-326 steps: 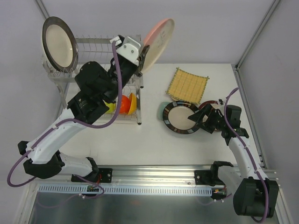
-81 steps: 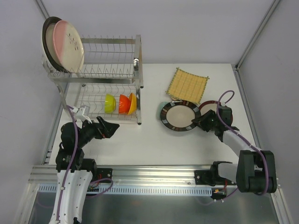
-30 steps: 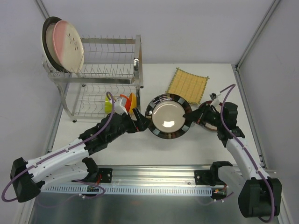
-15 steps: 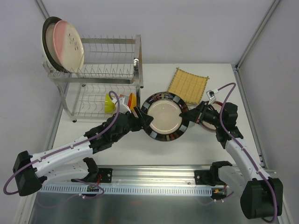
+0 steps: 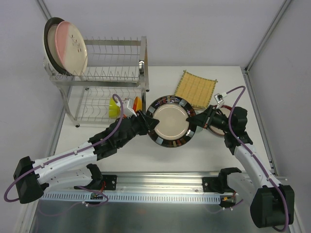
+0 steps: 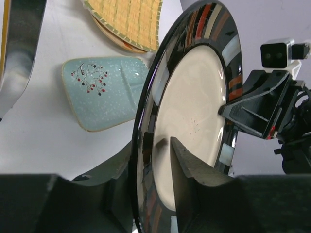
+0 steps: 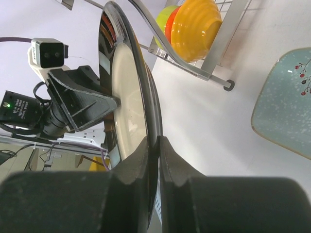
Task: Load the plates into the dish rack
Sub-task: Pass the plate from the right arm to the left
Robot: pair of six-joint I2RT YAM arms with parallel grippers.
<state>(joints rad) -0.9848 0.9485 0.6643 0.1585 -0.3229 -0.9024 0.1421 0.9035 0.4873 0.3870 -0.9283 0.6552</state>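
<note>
A dark-rimmed cream plate (image 5: 170, 121) is held in the air between both arms. My right gripper (image 5: 195, 119) is shut on its right rim; in the right wrist view the gripper (image 7: 158, 141) pinches the rim of the plate (image 7: 126, 97). My left gripper (image 5: 149, 122) straddles the left rim. In the left wrist view the gripper (image 6: 148, 155) has one finger behind the plate (image 6: 194, 97) and one before it, with a small gap showing. The dish rack (image 5: 116, 73) holds a dark-rimmed plate (image 5: 48, 34) and a pink-and-white plate (image 5: 73, 46) on top.
A yellow woven square plate (image 5: 195, 88) lies at the back right. A pale teal dish (image 6: 104, 92) lies on the table under the raised plate. A red-rimmed plate (image 5: 215, 129) peeks out under the right arm. Green (image 5: 114, 108) and orange (image 5: 137, 103) bowls sit in the rack's lower tier.
The left jaws are closing around the plate's left rim. The plate has tipped a little more upright and shifted slightly back and left; the right gripper has closed on the rim.
</note>
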